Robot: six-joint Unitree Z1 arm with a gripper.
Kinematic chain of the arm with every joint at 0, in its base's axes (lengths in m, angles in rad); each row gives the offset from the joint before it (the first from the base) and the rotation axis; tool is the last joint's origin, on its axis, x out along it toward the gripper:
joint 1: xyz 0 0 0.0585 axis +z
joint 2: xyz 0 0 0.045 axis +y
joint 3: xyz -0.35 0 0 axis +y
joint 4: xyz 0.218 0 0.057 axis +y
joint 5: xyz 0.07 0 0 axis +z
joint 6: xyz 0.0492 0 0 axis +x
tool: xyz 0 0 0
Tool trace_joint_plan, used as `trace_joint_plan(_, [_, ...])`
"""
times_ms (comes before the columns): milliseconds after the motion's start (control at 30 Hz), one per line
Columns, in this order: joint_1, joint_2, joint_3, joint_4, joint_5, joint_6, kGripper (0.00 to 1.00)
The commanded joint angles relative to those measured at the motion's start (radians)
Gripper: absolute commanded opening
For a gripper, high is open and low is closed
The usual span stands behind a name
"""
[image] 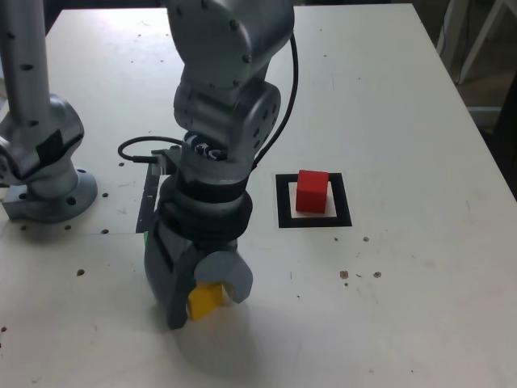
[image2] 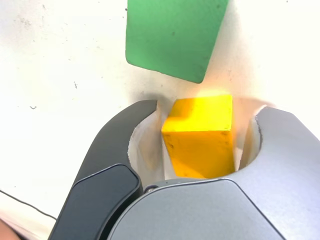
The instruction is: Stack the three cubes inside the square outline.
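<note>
My jaws stand down at the worktop with the yellow cube between them. In the wrist view the dark jaw sits on one side of it and the grey jaw on the other, each with a thin gap showing, so I am narrowed around it but I cannot tell that I grip it yet. It is turned a little askew to my jaws, 1 corner edge facing the wrist camera. The green cube lies just beyond the yellow one, apart from it. To the exterior view's right of me, well apart, the red cube sits inside the square. So my lift, I judge, must carry the yellow cube that way, onto the red.
</note>
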Motion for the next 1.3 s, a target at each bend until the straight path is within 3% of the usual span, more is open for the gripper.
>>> trace_joint_plan(0, [-0.002,0.008,-0.005,0.007,0.006,-0.009,0.51])
trace_joint_plan(267, [-0.002,0.012,-0.017,0.029,0.036,-0.055,0.4])
trace_joint_plan(633, [-0.012,-0.002,-0.047,0.076,0.072,-0.036,0.38])
trace_joint_plan(833, [-0.022,-0.029,-0.133,0.212,0.093,0.054,0.38])
trace_joint_plan(1067, [-0.022,-0.054,-0.279,0.384,0.166,0.218,0.39])
trace_joint_plan(1267, [-0.012,-0.058,-0.371,0.482,0.267,0.342,0.38])
